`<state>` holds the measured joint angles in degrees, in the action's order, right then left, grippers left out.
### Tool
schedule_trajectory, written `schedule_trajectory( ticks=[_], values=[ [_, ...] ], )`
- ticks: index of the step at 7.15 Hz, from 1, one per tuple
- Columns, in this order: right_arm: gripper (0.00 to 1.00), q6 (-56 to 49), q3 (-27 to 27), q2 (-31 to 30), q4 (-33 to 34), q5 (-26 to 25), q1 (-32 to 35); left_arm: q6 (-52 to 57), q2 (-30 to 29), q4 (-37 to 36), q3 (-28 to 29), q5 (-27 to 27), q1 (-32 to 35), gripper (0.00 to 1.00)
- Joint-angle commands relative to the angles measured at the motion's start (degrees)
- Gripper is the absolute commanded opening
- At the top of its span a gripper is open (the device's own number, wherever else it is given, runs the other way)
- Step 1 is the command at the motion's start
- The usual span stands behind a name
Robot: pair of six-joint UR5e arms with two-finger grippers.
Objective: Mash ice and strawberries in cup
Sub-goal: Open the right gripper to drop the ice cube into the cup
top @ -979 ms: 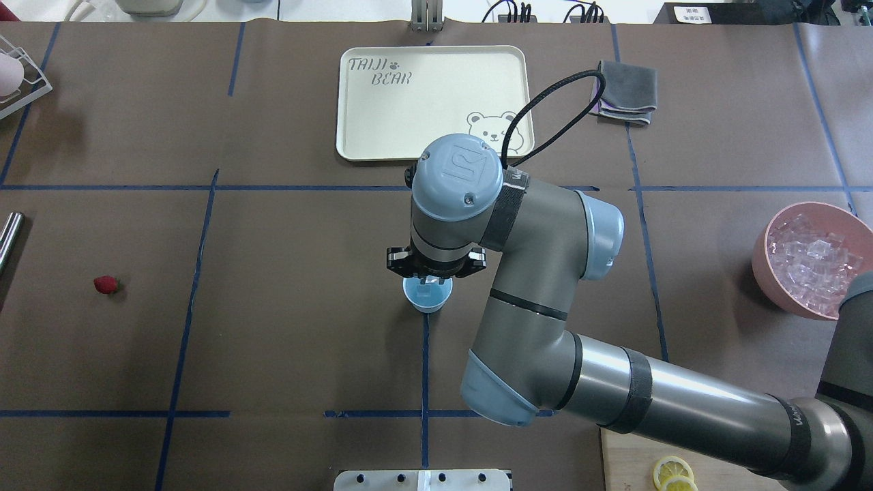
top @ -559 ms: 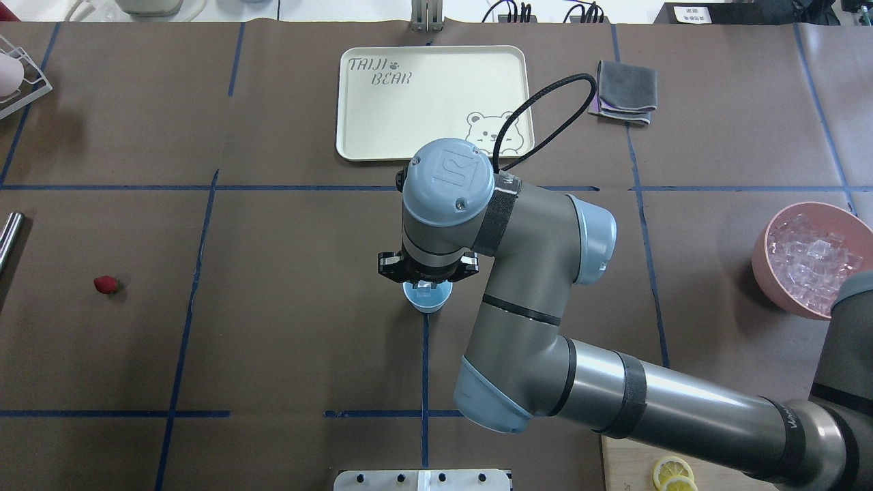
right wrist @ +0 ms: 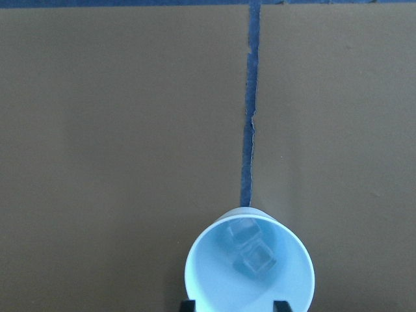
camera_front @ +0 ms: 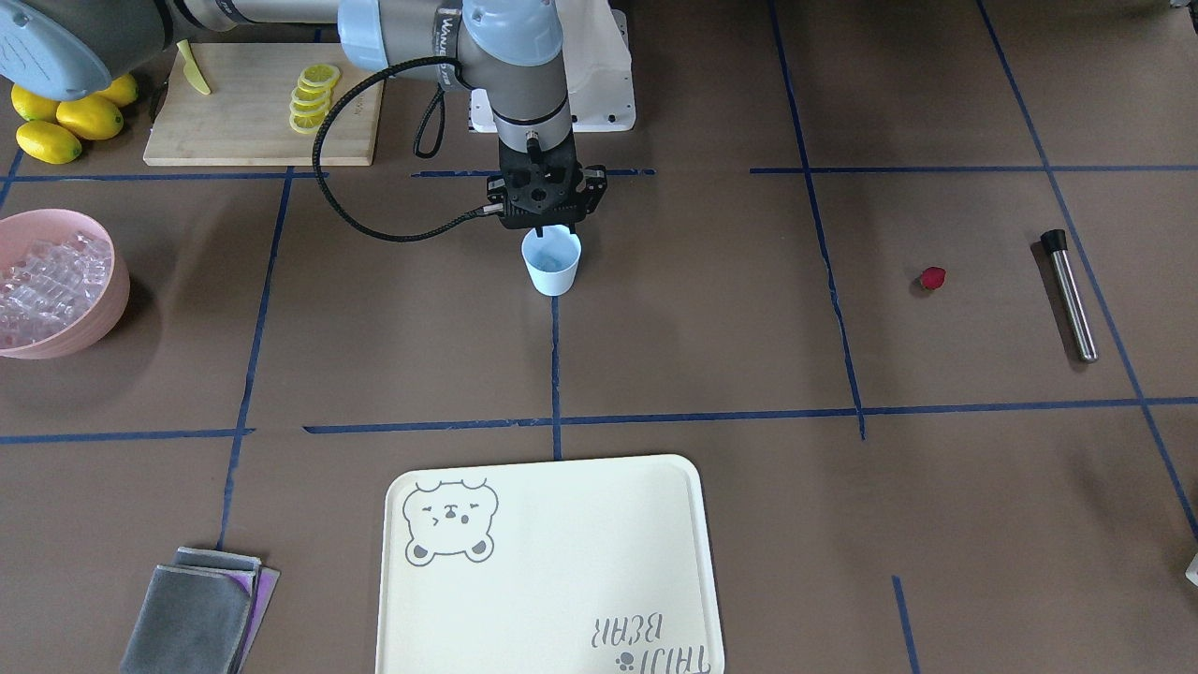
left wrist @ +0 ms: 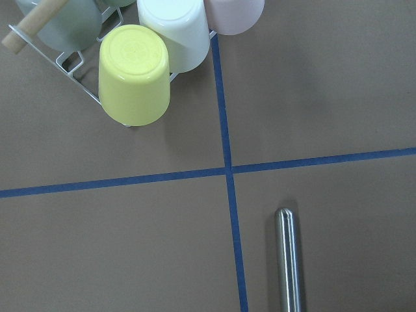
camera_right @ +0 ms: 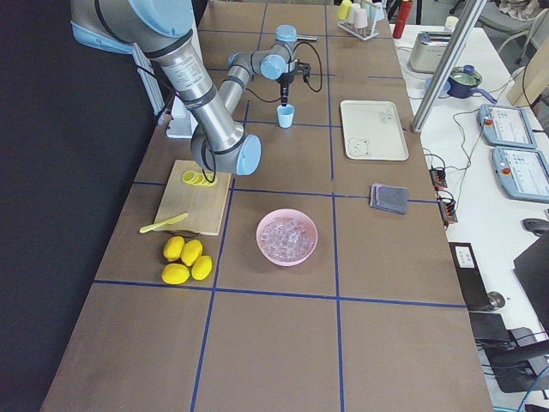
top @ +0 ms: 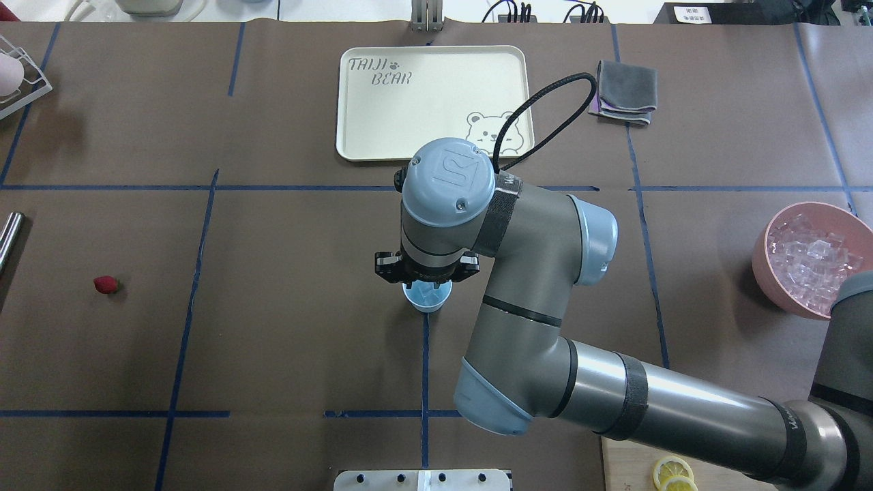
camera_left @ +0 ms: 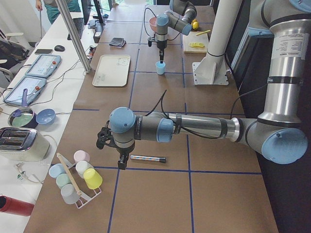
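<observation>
The pale-blue cup [top: 427, 299] stands at the table's middle on a blue tape line. My right gripper [camera_front: 546, 227] hangs just above its rim. The right wrist view shows the cup [right wrist: 249, 272] holding two cubes of ice [right wrist: 251, 251], and my fingertips [right wrist: 188, 306] stand apart on either side of it, open and holding nothing. More ice [top: 811, 258] fills the pink bowl [top: 762, 262]. The strawberry [top: 106, 284] lies alone far to the left. My left gripper [camera_left: 101, 140] hovers near the cup rack, and I cannot tell whether it is open or shut.
A steel rod [camera_front: 1070, 295] lies beyond the strawberry [camera_front: 932, 277] and shows under the left wrist [left wrist: 286, 260]. A cream tray [top: 382, 143] and grey cloth [top: 626, 92] sit at the back. A cutting board [camera_front: 234, 122] with lemon slices, whole lemons [camera_front: 56, 117] and a rack of cups [left wrist: 140, 71] are also here.
My right wrist has shifted slightly to the left above the cup. The cup and the strawberry have not moved.
</observation>
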<state>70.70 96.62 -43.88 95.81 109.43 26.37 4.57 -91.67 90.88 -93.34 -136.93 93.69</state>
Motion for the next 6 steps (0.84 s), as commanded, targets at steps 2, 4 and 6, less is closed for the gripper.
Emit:
schedule_trajectory(
  ticks=[2,4,6],
  values=[
    [1.00,0.05,0.41,0.03,0.08,-0.36,0.00,0.00,0.00,0.00,-0.08,0.00,0.00,1.00],
    [1.00,0.49,0.67,0.11,0.08,-0.36,0.00,0.00,0.08,0.00,-0.08,0.00,0.00,1.00],
    [1.00,4.35,5.91,-1.28,5.48,-0.36,1.91,0.00,0.08,0.00,-0.17,0.00,0.00,1.00]
  ],
)
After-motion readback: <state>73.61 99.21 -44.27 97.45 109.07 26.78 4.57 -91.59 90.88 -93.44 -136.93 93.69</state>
